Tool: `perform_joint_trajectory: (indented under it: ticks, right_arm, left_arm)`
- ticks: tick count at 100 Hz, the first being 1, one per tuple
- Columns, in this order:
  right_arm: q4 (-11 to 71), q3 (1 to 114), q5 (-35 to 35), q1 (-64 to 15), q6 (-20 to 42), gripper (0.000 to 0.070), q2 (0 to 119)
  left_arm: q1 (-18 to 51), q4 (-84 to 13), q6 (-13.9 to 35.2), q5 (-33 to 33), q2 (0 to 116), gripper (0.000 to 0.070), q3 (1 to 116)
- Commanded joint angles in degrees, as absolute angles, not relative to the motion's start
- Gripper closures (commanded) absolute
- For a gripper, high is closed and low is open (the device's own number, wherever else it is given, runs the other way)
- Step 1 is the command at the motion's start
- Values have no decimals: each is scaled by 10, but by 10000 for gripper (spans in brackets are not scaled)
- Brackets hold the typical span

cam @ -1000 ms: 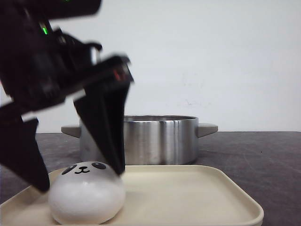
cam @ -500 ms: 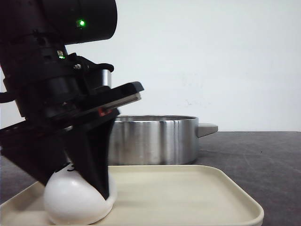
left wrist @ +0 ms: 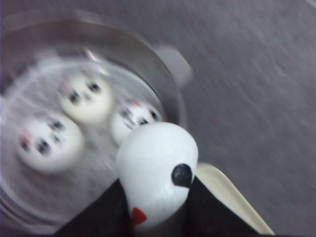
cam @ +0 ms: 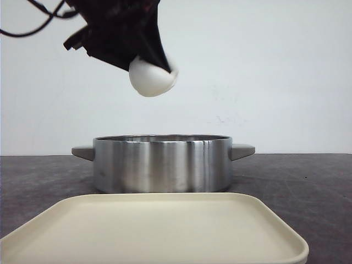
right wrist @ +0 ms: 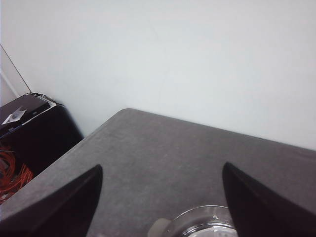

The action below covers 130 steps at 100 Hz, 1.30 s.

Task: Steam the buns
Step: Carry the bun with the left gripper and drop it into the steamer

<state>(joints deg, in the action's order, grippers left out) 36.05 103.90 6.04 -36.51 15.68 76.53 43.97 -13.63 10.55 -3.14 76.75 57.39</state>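
Note:
My left gripper (cam: 146, 63) is shut on a white panda-face bun (cam: 152, 77) and holds it high above the steel pot (cam: 162, 163). In the left wrist view the held bun (left wrist: 157, 173) sits between the black fingers (left wrist: 106, 210), over the pot's rim. Three more panda buns lie inside the pot: one (left wrist: 47, 142), a second (left wrist: 86, 100) and a third (left wrist: 132, 120). My right gripper (right wrist: 160, 197) is open and empty, fingers wide apart above the table, with the pot's rim (right wrist: 202, 224) below it.
A cream tray (cam: 159, 231) lies bare in front of the pot; its corner shows in the left wrist view (left wrist: 232, 197). The pot has grey side handles (cam: 242, 150). Dark grey tabletop (cam: 297, 181) around. Beyond the table edge, a black box and orange cables (right wrist: 19, 148).
My left gripper closed on the bun that lay on the tray, lifted it off, and carried it up and back over the pot. The tray is now bare.

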Motion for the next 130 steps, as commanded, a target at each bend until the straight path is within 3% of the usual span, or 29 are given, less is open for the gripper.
perform_joint_trajectory:
  ticks: [1,19,40,48,61,69,97,100,104,107,111,116,130]
  right_arm:
    - [357,1052,60,-373,142,217,771]
    - [362,1052,56,-373,128,217,771]
    - [369,1052,53,-373,128,217,771]
    - [374,1052,53,-373,128,217,771]
    - [380,1052,53,-373,126,217,771]
    - [380,1052,53,-373,126,217,771]
    - [392,1052,42,-373,119,217,771]
    - [397,1052,40,-373,115,218,771]
    - [408,1051,36,-373,109,244,771]
    - [417,1051,31,-374,103,313,771]
    - [433,1051,27,-374,93,463,771]
    - [451,1050,26,-375,79,698,771]
    - [477,1038,-11,-400,65,686,769]
  left_arm:
    - [429,-98,67,-34,791,696,577]
    - [387,-37,49,-16,847,696,577]
    - [367,-31,52,17,899,684,577]
    - [367,-30,51,17,905,555,577]
    - [367,-10,52,14,905,178,577]
    - [367,-4,57,14,901,104,578]
    - [365,-10,70,13,853,125,596]
    - [363,-15,72,13,842,191,597]
    - [361,-23,72,11,823,353,597]
    - [359,-30,73,10,807,500,597]
    - [355,-41,76,7,784,687,597]
    - [351,-57,87,-11,754,686,597]
    - [331,-120,121,-72,660,690,597]
